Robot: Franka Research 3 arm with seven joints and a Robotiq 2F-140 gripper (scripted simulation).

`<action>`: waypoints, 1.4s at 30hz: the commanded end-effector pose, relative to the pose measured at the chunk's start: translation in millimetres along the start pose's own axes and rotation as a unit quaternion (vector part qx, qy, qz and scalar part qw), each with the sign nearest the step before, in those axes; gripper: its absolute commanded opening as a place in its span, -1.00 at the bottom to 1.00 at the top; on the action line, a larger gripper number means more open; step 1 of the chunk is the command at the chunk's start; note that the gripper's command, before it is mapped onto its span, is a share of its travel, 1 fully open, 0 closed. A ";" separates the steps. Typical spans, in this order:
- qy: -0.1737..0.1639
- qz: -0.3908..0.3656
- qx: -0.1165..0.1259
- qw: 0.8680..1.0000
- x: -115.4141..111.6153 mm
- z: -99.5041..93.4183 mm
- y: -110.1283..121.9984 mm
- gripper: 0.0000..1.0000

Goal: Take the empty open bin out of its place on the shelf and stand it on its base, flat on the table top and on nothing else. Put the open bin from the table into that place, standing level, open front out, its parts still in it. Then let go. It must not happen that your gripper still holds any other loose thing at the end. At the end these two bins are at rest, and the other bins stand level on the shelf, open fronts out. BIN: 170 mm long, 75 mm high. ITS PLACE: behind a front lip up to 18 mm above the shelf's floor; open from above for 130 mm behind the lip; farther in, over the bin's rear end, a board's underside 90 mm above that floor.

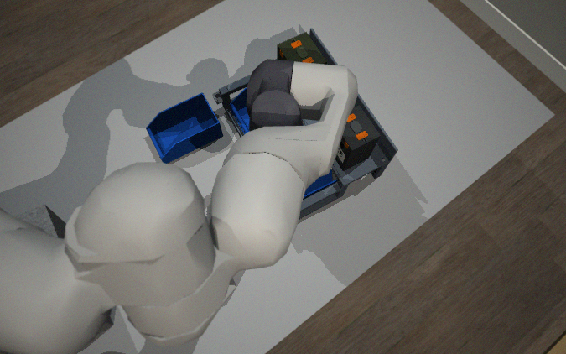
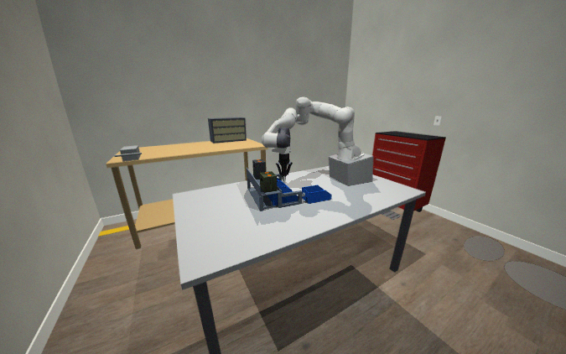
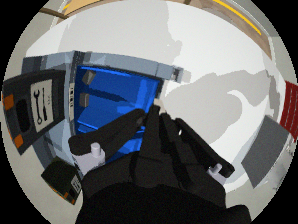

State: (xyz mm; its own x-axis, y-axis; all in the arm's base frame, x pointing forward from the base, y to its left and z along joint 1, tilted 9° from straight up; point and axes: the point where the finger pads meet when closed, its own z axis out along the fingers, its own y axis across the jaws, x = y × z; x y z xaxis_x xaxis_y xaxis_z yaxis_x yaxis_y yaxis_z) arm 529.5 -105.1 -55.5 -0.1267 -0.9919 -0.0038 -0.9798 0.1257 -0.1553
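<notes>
Blue parts bin sits in shelf as closed fingers work its front.
Top: an empty-looking bin [image 1: 188,127] [image 2: 315,193] rests on the table beside the shelf [image 1: 377,131] [image 2: 261,200] [image 3: 117,62]. Exterior: the gripper [image 2: 283,178] [image 3: 156,105], fingers pressed together on nothing, points down. Wrist: grey parts [image 3: 89,76] lie inside the parts bin [image 3: 120,87] [image 1: 319,184]; seating it likely comes next. A case label [image 3: 42,100] shows tools; its lettering is illegible.

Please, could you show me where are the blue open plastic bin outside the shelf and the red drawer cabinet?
Blue open bin [image 1: 207,101] [image 2: 315,194]: top and exterior views, wall.
Red drawer cabinet [image 2: 394,157] [image 3: 290,112]: exterior and wrist views, drawer front; side.
</notes>
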 end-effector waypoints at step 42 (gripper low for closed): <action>-0.001 -0.004 -0.002 1.000 -1.6 -67.9 20.7 -1.00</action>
State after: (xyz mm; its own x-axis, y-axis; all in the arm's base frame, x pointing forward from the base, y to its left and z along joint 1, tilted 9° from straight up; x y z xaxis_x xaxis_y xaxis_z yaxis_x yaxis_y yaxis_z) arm 505.9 -98.0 -5.0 -0.1166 -0.9931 -0.0104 -0.9795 0.1167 -0.1640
